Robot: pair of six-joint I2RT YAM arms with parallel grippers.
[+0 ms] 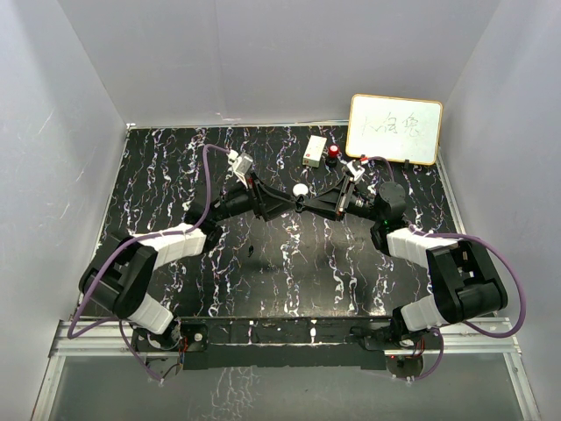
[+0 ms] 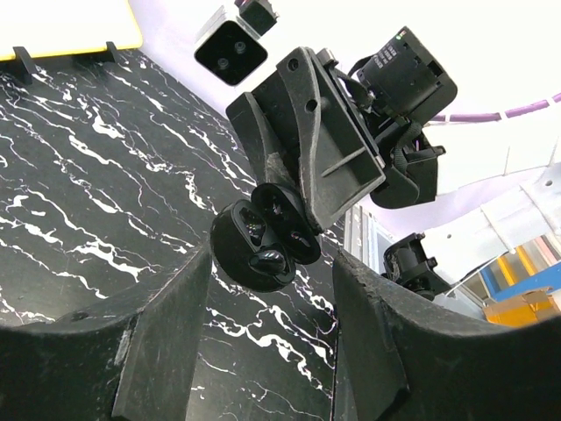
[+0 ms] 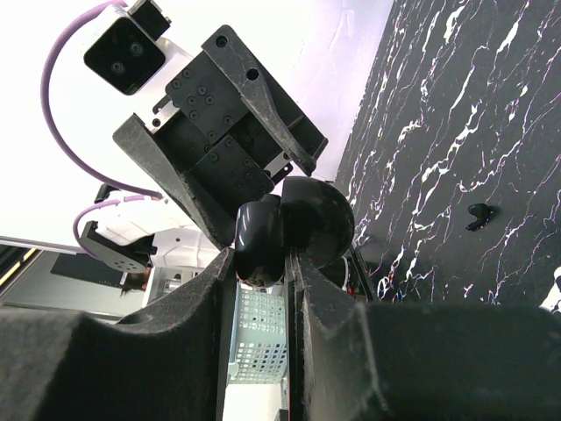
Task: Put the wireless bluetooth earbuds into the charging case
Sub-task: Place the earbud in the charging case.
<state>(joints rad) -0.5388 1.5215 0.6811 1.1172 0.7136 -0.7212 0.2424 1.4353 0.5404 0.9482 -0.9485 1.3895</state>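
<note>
The charging case [image 2: 254, 254] is a black round shell, held open above the table. My right gripper [image 3: 261, 254] is shut on it, and the case [image 3: 263, 230] fills the gap between its fingers. One glossy black earbud [image 2: 267, 260] sits in the case. My left gripper [image 2: 270, 274] is open just in front of the case, with nothing between its fingers. Another small black earbud [image 3: 478, 215] lies loose on the marbled table, also visible in the top view as a dark speck [image 1: 252, 252]. Both grippers meet at the table's middle [image 1: 301, 203].
At the back of the table a white board with a yellow rim [image 1: 394, 129] stands beside a white box [image 1: 314, 150] and a red-topped object [image 1: 334, 153]. A small white round thing [image 1: 301, 189] shows just behind the two grippers.
</note>
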